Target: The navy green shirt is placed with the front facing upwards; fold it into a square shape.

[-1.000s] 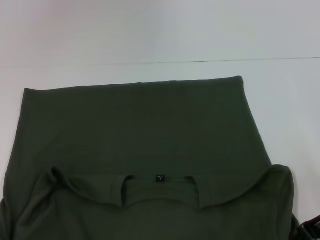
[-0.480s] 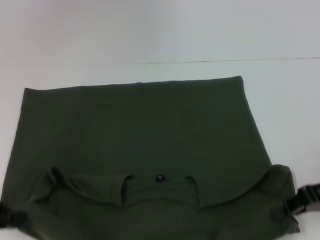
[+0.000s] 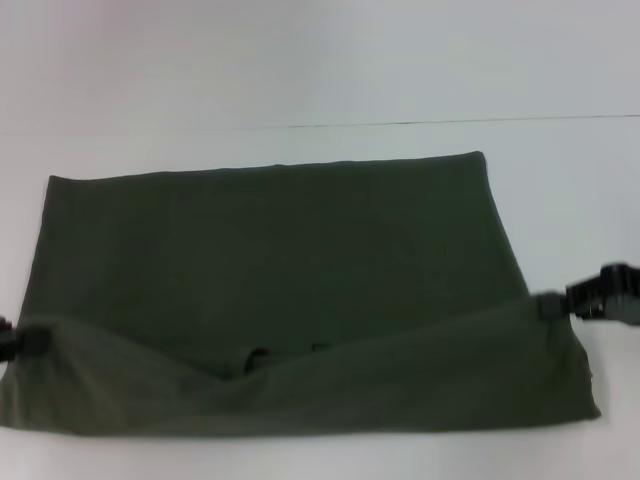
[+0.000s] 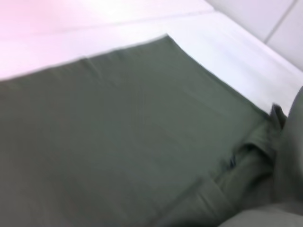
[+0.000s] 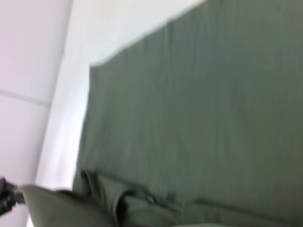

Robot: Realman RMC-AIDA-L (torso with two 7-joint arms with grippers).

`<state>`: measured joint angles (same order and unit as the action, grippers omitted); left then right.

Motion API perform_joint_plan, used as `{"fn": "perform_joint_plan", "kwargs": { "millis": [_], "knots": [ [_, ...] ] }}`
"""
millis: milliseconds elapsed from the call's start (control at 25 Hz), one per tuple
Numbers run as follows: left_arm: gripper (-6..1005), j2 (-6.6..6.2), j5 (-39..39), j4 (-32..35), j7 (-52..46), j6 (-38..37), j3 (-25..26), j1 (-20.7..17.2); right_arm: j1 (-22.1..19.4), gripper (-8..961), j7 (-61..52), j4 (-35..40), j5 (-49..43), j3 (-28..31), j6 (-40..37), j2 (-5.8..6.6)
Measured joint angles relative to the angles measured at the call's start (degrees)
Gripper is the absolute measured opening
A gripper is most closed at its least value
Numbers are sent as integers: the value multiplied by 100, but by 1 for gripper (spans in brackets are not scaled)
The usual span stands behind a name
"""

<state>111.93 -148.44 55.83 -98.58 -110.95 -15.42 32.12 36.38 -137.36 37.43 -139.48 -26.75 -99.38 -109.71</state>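
The navy green shirt lies spread on the white table, plain green fabric up. Its near part is raised as a flap that sags in the middle. There a bit of the collar and the small dark label still peek out. My left gripper is shut on the flap's left corner, and my right gripper is shut on its right corner, slightly higher. The left wrist view shows the flat cloth and the collar label. In the right wrist view, at the flap's far corner, the left gripper shows far off.
The white table stretches beyond the shirt's far hem, with a thin seam line across it. Bare table also shows to the right of the shirt and along the near edge.
Both grippers have risen into view at the shirt's near corners and carried the near edge up and away from me. The flap now covers the sleeves and most of the collar.
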Motion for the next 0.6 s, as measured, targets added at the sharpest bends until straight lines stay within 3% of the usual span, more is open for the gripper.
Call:
{"fn": "perform_joint_plan", "kwargs": {
  "millis": [320, 520, 600],
  "knots": [
    [29, -32, 335, -467, -319, 1058, 172, 53, -15, 51, 72, -339, 594, 162, 971, 26],
    [29, 67, 664, -746, -446, 1826, 223, 62, -26, 51, 351, -612, 994, 165, 1614, -92],
    [29, 140, 932, -804, -426, 2042, 220, 36, -32, 51, 576, -698, 1265, 167, 1981, -237]
  ]
}}
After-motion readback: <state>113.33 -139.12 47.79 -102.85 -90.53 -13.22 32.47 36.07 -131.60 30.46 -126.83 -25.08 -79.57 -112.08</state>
